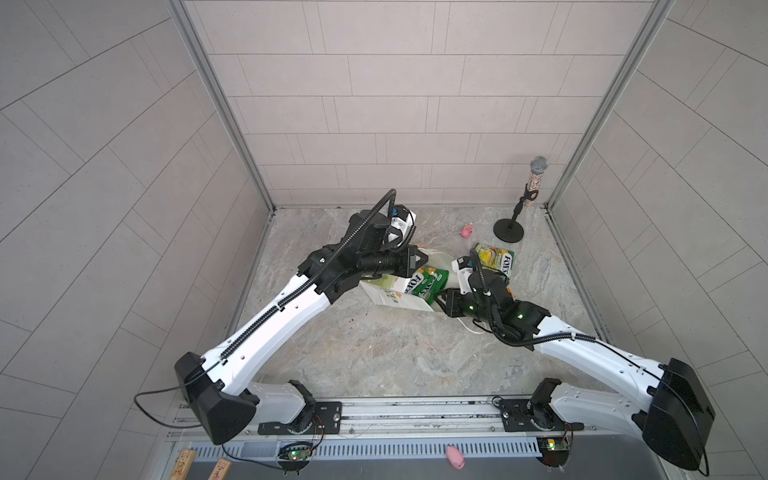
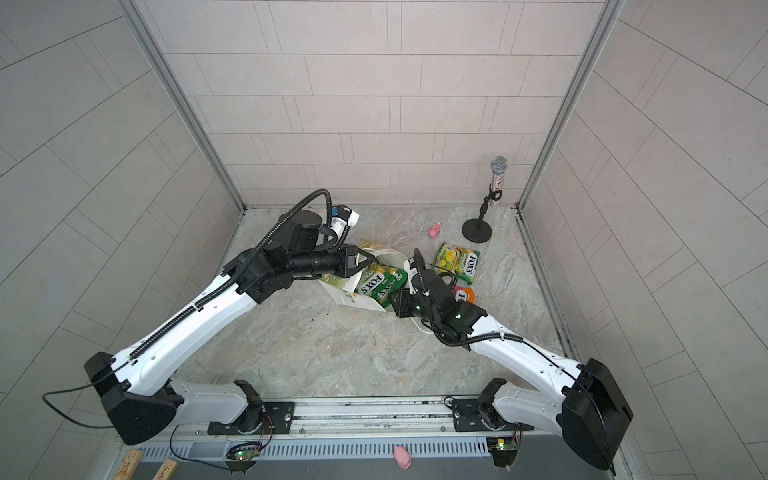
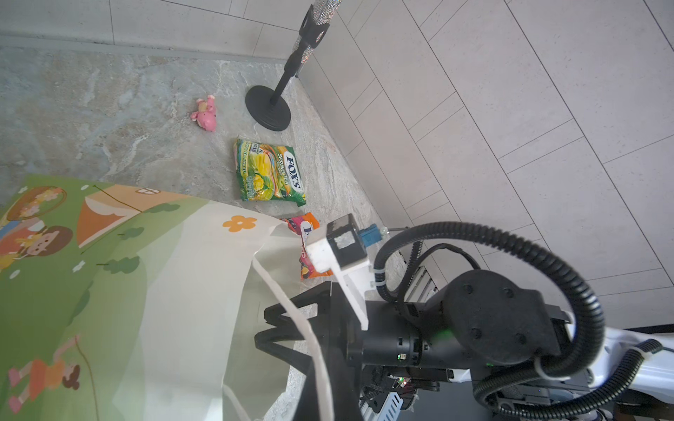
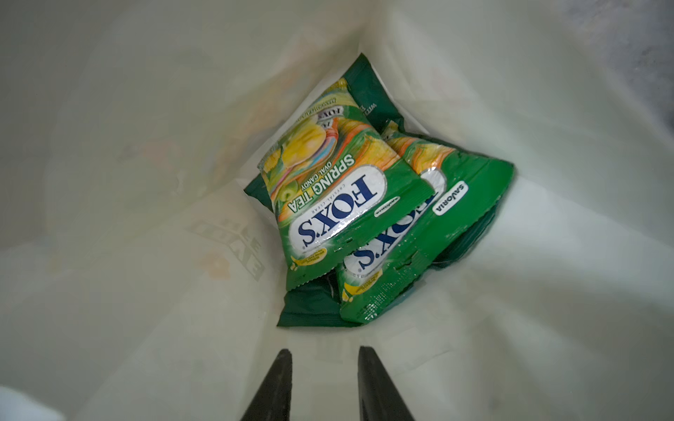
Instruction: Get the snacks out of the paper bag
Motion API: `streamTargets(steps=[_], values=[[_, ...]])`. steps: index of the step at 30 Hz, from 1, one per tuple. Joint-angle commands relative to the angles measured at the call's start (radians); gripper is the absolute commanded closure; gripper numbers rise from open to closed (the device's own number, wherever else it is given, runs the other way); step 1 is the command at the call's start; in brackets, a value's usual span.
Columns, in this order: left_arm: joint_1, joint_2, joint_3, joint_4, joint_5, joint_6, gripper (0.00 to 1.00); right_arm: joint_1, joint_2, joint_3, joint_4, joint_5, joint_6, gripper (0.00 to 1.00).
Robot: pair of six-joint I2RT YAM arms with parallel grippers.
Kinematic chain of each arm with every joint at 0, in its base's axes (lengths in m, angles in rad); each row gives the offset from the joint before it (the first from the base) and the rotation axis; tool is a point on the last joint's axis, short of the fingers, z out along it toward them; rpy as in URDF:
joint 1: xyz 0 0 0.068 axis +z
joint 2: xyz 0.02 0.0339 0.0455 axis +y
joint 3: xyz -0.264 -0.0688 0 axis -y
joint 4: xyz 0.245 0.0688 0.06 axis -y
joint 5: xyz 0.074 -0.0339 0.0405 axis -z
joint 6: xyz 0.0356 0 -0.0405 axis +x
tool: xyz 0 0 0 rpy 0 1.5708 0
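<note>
The tall white paper carrier bag [image 2: 353,297] is pinched at its rim by the closed left gripper [image 2: 370,258]. The right gripper [image 4: 324,351], partly open and empty, is hemmed in by the bag's walls. Ahead of it, two yellow-green FOX'S candy packets [image 4: 339,197] are stacked on a dark green crisp bag [image 4: 310,310]. Behind it, outside the bag, a third yellow-green packet [image 1: 494,259] and a red-pink-orange packet [image 2: 464,296] lie on the grey marbled tabletop [image 1: 395,353].

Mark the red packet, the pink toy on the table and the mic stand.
red packet [image 3: 304,227], left wrist view, by its printed F.
pink toy [image 3: 204,115], left wrist view, its body.
mic stand [image 3: 268,108], left wrist view, its round base.
</note>
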Motion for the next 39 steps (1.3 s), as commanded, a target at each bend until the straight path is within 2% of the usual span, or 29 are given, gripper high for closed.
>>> streamTargets(steps=[1, 9, 16, 20, 29, 33, 39], values=[[-0.009, -0.004, 0.0, 0.028, -0.005, -0.002, 1.0, 0.022, 0.03, -0.004, 0.023, 0.048, 0.0, 0.66], [-0.012, 0.001, -0.002, 0.028, -0.006, -0.003, 1.0, 0.046, 0.062, -0.013, 0.022, 0.091, -0.012, 0.54], [-0.016, 0.012, 0.001, 0.029, -0.001, 0.001, 1.0, 0.046, 0.057, -0.007, 0.008, 0.311, 0.085, 0.55], [-0.016, 0.009, 0.003, 0.028, 0.001, 0.003, 1.0, 0.043, 0.096, 0.037, -0.031, 0.381, 0.12, 0.56], [-0.018, 0.003, 0.003, 0.028, -0.002, 0.006, 1.0, 0.039, 0.192, 0.095, -0.048, 0.387, 0.164, 0.59], [-0.017, -0.001, 0.001, 0.029, -0.004, 0.004, 1.0, 0.038, 0.215, 0.103, -0.046, 0.367, 0.189, 0.66], [-0.018, -0.005, -0.003, 0.028, -0.025, 0.005, 1.0, 0.038, 0.246, 0.097, -0.045, 0.354, 0.217, 0.69]])
